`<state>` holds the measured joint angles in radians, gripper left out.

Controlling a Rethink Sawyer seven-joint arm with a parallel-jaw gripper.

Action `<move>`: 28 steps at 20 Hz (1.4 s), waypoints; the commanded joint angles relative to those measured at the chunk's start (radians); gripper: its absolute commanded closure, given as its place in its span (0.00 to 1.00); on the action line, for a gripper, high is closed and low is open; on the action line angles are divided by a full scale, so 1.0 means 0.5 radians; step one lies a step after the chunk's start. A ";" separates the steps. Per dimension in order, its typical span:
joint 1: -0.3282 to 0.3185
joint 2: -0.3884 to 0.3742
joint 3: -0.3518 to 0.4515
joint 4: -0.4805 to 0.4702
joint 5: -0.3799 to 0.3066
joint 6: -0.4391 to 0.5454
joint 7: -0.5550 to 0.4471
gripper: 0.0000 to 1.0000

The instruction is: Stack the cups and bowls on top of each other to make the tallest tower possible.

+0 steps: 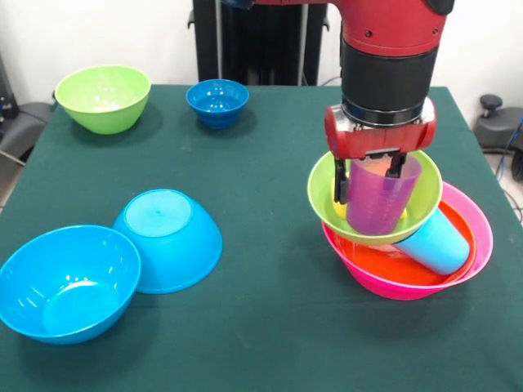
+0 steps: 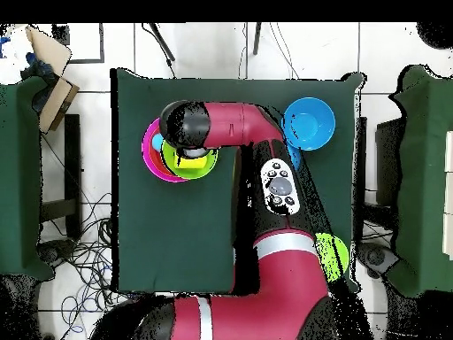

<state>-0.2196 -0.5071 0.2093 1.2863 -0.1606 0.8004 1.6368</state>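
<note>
My gripper (image 1: 368, 181) is open around the translucent purple cup (image 1: 381, 200), with one finger on its left side and the other behind its right rim. The cup stands upright inside a lime green bowl (image 1: 425, 196). A bit of the yellow cup (image 1: 339, 210) shows beside it in that bowl. The green bowl sits on the orange bowl (image 1: 384, 261), which is nested in the large pink bowl (image 1: 478, 224). The light blue cup (image 1: 435, 241) lies tilted in the orange bowl. In the overhead view the arm covers most of the tower (image 2: 152, 150).
A second lime green bowl (image 1: 104, 96) and the small dark-blue footed bowl (image 1: 217, 102) stand at the far left. Two bright blue bowls sit at the near left, one upright (image 1: 65, 282) and one upside down (image 1: 169, 238) leaning on it.
</note>
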 commanded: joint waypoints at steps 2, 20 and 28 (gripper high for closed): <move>0.025 -0.070 0.056 0.143 0.014 -0.018 0.166 0.00; -0.060 -0.360 0.085 0.408 0.009 0.089 0.007 0.00; -0.146 -0.384 0.122 0.474 -0.007 0.050 -0.075 0.00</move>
<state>-0.2604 -0.7126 0.2093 1.4134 -0.1542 0.8006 1.6368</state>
